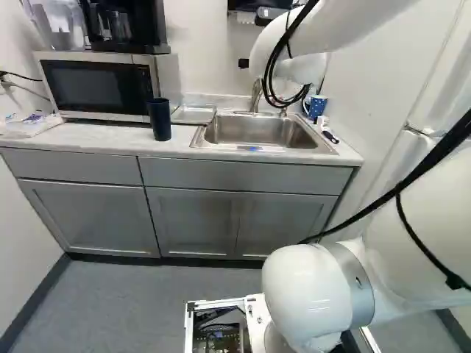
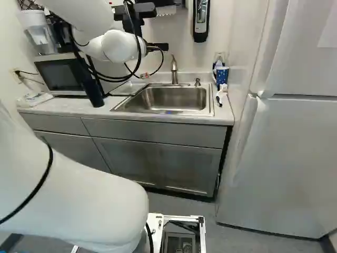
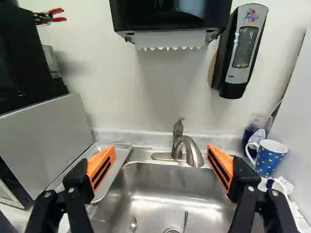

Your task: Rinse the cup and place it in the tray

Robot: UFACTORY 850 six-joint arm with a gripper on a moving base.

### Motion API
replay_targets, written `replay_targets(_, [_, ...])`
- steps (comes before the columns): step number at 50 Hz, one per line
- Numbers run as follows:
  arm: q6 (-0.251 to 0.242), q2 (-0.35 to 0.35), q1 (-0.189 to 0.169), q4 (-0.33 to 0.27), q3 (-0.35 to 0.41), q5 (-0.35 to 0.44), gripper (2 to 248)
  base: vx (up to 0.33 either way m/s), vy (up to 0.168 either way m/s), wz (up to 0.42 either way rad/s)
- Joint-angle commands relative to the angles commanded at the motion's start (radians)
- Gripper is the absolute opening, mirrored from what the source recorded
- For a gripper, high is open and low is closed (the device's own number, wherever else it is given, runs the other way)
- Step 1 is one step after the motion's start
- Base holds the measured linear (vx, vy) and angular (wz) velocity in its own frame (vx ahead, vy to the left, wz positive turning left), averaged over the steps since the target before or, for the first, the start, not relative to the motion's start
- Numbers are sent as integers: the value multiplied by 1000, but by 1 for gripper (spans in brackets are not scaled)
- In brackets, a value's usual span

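Note:
My gripper (image 2: 158, 47) is raised over the sink area in the right base view, its fingertips unclear there. The wrist view shows the gripper (image 3: 161, 155) open, nothing between its orange pads, the faucet beyond. A tall dark-blue cup (image 1: 159, 119) stands upright on the counter, left of the sink in the left base view. A blue dotted mug (image 3: 270, 158) stands at the sink's other side, beyond one finger. The shallow tray (image 3: 119, 164) lies between microwave and sink, partly behind the other finger. The steel sink (image 2: 174, 99) holds a spoon (image 3: 133, 224).
A curved faucet (image 3: 192, 153) rises behind the basin. Above hang a paper-towel dispenser (image 3: 170, 14) and a soap dispenser (image 3: 241, 51). A microwave (image 1: 99, 84) stands left of the tray in the left base view. A brush (image 2: 221, 95) lies near the mug; a refrigerator (image 2: 284, 158) stands beyond.

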Motion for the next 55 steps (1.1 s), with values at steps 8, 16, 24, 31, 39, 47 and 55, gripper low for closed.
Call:
replay_targets(8, [0, 0, 0, 0, 0, 0, 247, 52, -96, 171])
replay_targets(16, [0, 0, 0, 0, 0, 0, 247, 53, -88, 172])
replay_targets(24, [0, 0, 0, 0, 0, 0, 247, 62, -85, 175])
replay_targets(31, [0, 0, 0, 0, 0, 0, 247, 71, -42, 164])
replay_targets(39, [0, 0, 0, 0, 0, 0, 247, 70, -48, 36])
replay_targets(47, [0, 0, 0, 0, 0, 0, 247, 63, -49, 5])
replay_targets(55, [0, 0, 0, 0, 0, 0, 247, 76, -35, 10])
